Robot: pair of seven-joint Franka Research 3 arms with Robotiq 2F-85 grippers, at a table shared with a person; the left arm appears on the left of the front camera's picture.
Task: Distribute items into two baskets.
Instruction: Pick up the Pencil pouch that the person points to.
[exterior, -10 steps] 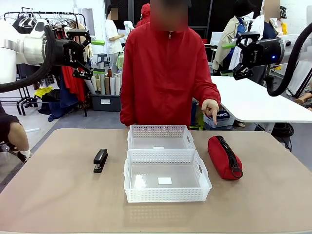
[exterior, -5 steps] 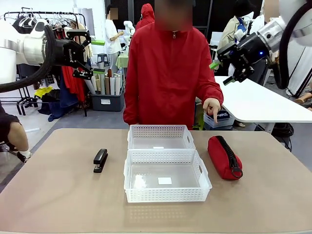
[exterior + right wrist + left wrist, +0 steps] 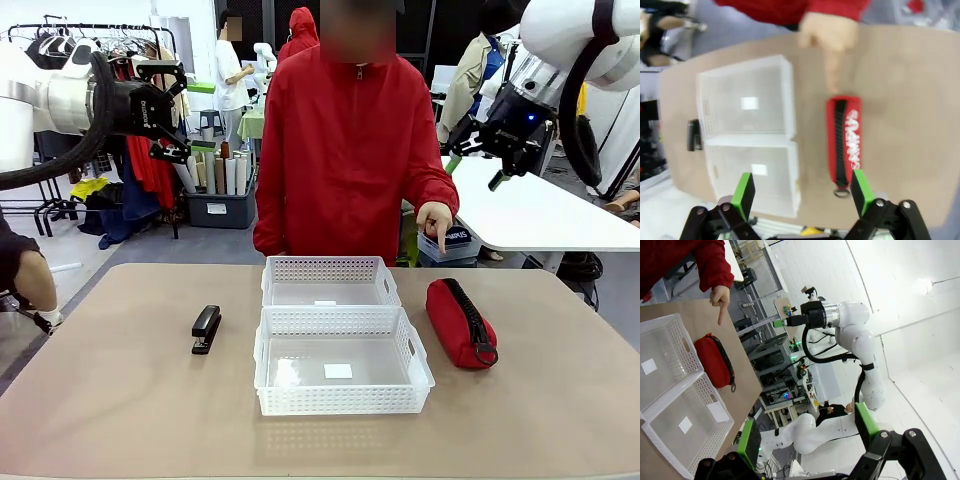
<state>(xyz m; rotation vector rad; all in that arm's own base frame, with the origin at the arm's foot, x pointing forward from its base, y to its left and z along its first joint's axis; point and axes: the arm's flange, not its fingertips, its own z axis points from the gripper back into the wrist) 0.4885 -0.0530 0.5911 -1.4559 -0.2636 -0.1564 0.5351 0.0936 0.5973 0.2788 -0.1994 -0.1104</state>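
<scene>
Since a second ago the right gripper (image 3: pixel 476 165) has swung inward and tipped down, its jaws spread wide and holding nothing. Beneath it, just ahead of one pad, lies the red fabric pouch (image 3: pixel 850 135), with a black zip and white "CAMPUS" lettering. Beside that sit two white lattice plastic baskets (image 3: pixel 722 112), each with a blank white label. Beyond them lies the small black stapler (image 3: pixel 692 135). A hand (image 3: pixel 827 30) points at the pouch. The left gripper (image 3: pixel 178 110) hangs open, well apart from everything.

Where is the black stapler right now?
In the front view, the black stapler lies on the table, on the robot's left, apart from the nearer white basket; nothing touches it.
</scene>
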